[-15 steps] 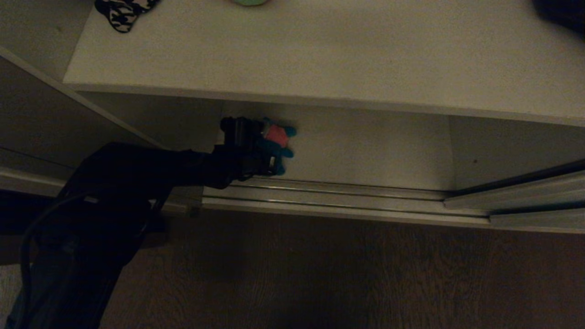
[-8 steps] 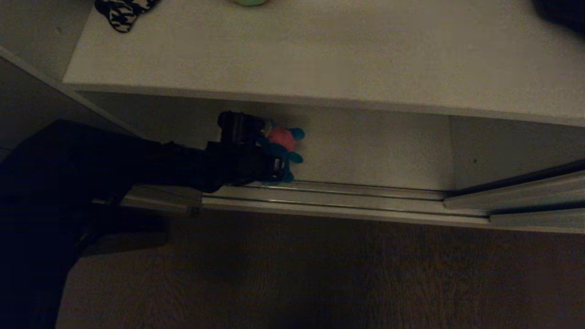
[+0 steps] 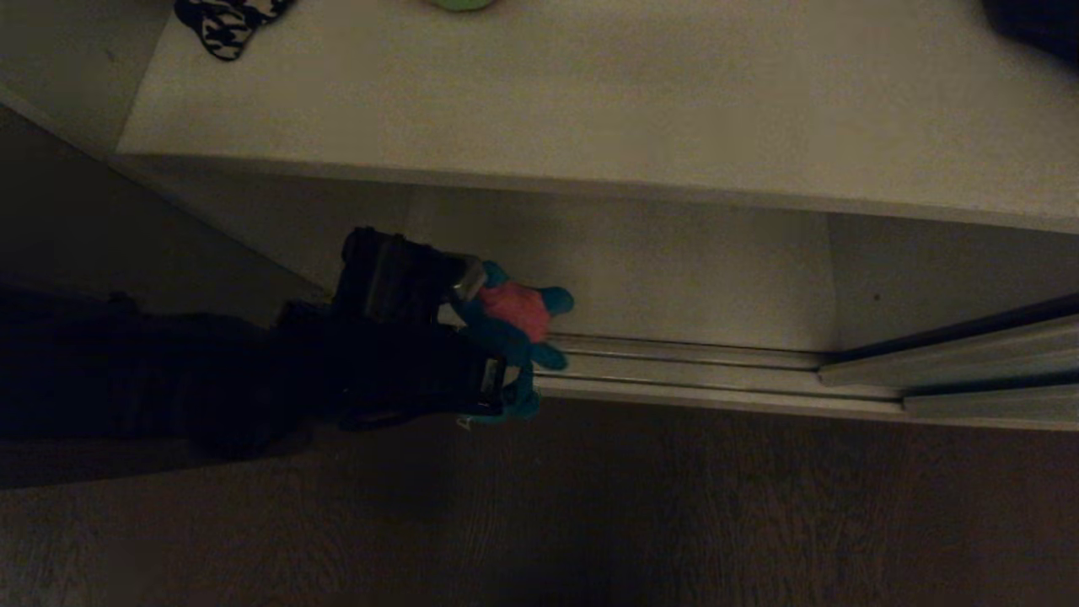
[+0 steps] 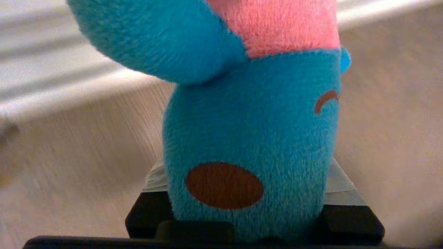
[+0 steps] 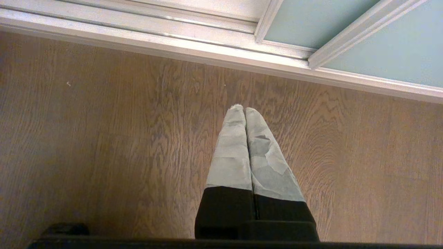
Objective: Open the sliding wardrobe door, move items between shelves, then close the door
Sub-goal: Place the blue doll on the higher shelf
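Wardrobe shelves [image 3: 590, 93] come first: the wide off-white upper board carries the houndstooth bag [image 3: 223, 25] and the edge of the green plush [image 3: 459, 3], while the lower shelf [image 3: 674, 270] sits behind the ribbed floor track [image 3: 716, 371], with the sliding wardrobe door [image 5: 380, 45] pushed aside to the right. Over that track the left gripper [image 3: 485, 337] is clamped on the teal plush toy [image 3: 510, 324], fingers squeezing its head. It looks light, soft and squashy, unlikely to break; its fuzzy pile should resist slipping, so a pinch at the head seems soundest, since the limbs would flop. The right gripper [image 5: 245, 110] hangs over the wooden floor [image 5: 104, 138], fingers pressed together, empty.
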Motion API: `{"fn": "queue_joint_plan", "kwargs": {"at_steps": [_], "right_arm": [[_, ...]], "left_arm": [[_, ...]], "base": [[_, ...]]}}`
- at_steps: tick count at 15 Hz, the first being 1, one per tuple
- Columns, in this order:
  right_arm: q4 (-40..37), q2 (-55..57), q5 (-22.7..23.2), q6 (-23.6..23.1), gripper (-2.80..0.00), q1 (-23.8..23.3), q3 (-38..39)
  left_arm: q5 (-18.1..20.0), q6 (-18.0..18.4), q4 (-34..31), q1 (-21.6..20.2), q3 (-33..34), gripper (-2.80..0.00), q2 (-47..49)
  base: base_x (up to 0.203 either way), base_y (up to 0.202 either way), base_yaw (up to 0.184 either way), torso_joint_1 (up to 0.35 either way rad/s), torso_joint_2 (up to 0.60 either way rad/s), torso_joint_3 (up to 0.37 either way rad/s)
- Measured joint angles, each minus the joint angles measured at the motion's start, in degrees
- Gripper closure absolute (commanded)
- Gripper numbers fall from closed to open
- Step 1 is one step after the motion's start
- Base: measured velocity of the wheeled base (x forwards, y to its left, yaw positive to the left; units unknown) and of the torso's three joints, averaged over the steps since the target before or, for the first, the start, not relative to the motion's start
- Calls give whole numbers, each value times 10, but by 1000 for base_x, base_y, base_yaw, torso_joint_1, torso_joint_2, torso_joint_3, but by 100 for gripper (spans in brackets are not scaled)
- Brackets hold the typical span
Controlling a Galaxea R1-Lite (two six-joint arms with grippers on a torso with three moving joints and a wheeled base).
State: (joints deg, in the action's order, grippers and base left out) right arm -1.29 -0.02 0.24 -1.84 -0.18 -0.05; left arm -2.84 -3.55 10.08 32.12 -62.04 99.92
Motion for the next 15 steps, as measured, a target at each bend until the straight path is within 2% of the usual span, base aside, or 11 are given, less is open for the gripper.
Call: {"fn": "queue_joint_plan", "kwargs": {"at_steps": [2,4,8,10,12,15], "right_arm": [[0,0,0,0,0,0,0],[0,0,0,0,0,0,0],[0,0,0,0,0,0,0],[0,0,0,0,0,0,0],[0,0,0,0,0,0,0],[0,0,0,0,0,0,0]], "left_arm": [[0,-16,-23,33,56,0,-85],[0,-33,-62,73,84,0,-164],[3,-46,-176,144,93,0,-293],[4,-47,-192,160,68,0,-324],[5,-48,-193,164,15,0,-331],[4,-48,-194,169,-109,0,-294]], "base": [[0,0,0,0,0,0],[0,0,0,0,0,0],[0,0,0,0,0,0],[0,0,0,0,0,0],[0,0,0,0,0,0],[0,0,0,0,0,0]]}}
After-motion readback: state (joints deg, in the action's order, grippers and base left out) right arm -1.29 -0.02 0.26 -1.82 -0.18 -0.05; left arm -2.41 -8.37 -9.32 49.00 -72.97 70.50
